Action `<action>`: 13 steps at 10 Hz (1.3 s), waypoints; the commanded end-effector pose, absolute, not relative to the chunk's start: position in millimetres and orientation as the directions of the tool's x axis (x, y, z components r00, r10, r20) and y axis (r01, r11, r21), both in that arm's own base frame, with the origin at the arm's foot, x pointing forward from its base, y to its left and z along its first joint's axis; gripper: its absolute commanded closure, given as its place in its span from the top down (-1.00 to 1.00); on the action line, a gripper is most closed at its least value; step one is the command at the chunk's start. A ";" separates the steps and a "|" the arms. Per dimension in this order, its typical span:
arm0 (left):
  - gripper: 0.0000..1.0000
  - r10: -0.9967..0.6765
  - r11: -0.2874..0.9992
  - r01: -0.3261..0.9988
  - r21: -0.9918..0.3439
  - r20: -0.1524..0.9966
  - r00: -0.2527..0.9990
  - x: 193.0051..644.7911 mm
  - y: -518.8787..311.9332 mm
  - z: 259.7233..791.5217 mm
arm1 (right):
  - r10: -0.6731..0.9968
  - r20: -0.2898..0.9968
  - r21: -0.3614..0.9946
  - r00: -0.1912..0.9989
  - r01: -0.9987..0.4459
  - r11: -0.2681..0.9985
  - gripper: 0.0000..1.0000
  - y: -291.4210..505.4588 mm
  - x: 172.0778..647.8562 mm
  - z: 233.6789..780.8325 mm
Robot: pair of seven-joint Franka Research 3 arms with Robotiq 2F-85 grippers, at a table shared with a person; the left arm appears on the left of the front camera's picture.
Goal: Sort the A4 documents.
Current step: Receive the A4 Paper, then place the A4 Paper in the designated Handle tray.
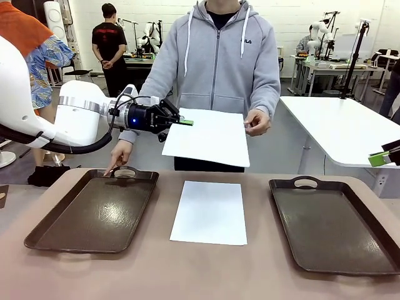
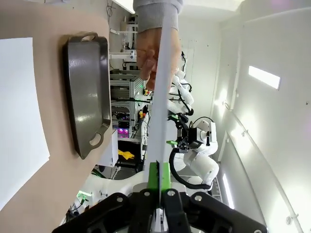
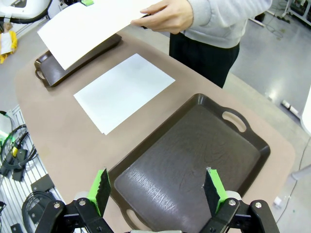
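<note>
The held sheet [image 1: 209, 136] hangs in the air, one edge pinched between the closed fingers of the left gripper [image 1: 186, 122], the opposite edge in the person's hand [image 1: 256, 122] — a handover, it seems. Below that gripper the second sheet [image 1: 209, 212] lies flat on the table [image 1: 200, 275]. The left tray [image 1: 94, 215], where the person's other hand [image 1: 120, 153] points, and the right tray [image 3: 194, 145] under the wide-open right gripper [image 3: 157, 185] are bare — likely nothing is sorted yet.

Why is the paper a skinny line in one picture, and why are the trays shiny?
Left wrist view: the camera sees the held sheet edge-on, pinched in the left gripper. Front view: light glints off the left tray. Right wrist view: same sheen on the right tray.
</note>
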State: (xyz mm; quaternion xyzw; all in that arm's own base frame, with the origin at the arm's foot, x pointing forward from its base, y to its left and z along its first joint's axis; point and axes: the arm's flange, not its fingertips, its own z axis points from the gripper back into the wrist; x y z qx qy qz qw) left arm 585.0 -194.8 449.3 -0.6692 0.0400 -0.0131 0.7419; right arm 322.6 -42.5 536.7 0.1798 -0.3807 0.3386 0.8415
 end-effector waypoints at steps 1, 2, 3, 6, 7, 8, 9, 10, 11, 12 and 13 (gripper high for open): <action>-1.00 -0.052 0.112 -0.075 -0.991 -0.081 0.995 587.1 -194.0 447.4 | 0.428 0.769 0.056 0.475 -0.717 0.695 1.00 -42.4 324.1 534.7; -1.00 -0.052 0.112 -0.075 -0.991 -0.081 0.995 587.1 -194.0 447.4 | 0.428 0.769 0.056 0.475 -0.717 0.695 1.00 -42.4 324.1 534.7; -1.00 -0.052 0.112 -0.075 -0.991 -0.081 0.995 587.1 -194.0 447.4 | 0.428 0.769 0.056 0.475 -0.717 0.695 1.00 -42.4 324.1 534.7; -1.00 -0.052 0.112 -0.075 -0.991 -0.081 0.995 587.1 -194.0 447.4 | 0.428 0.769 0.056 0.475 -0.717 0.695 1.00 -42.4 324.1 534.7; -1.00 -0.052 0.112 -0.075 -0.991 -0.081 0.995 587.1 -194.0 447.4 | 0.428 0.769 0.056 0.475 -0.717 0.695 1.00 -42.4 324.1 534.7; -1.00 -0.052 0.112 -0.075 -0.991 -0.081 0.995 587.1 -194.0 447.4 | 0.428 0.769 0.056 0.475 -0.717 0.695 1.00 -42.4 324.1 534.7; -1.00 -0.052 0.112 -0.075 -0.991 -0.081 0.995 587.1 -194.0 447.4 | 0.428 0.769 0.056 0.475 -0.717 0.695 1.00 -42.4 324.1 534.7; -1.00 -0.052 0.112 -0.075 -0.991 -0.081 0.995 587.1 -194.0 447.4 | 0.428 0.769 0.056 0.475 -0.717 0.695 1.00 -42.4 324.1 534.7; -0.98 -0.062 0.110 -0.063 -0.992 -0.070 0.996 586.0 -193.4 445.9 | 0.428 0.769 0.056 0.475 -0.717 0.695 1.00 -42.4 324.1 534.7; -0.98 -0.152 0.172 0.070 -0.983 0.043 0.987 577.5 -174.1 448.4 | 0.428 0.769 0.056 0.475 -0.717 0.695 1.00 -42.4 324.1 534.7; -0.98 -0.225 0.176 0.176 -0.969 0.134 0.965 572.6 -160.0 455.8 | 0.428 0.769 0.056 0.475 -0.717 0.695 1.00 -42.4 324.1 534.7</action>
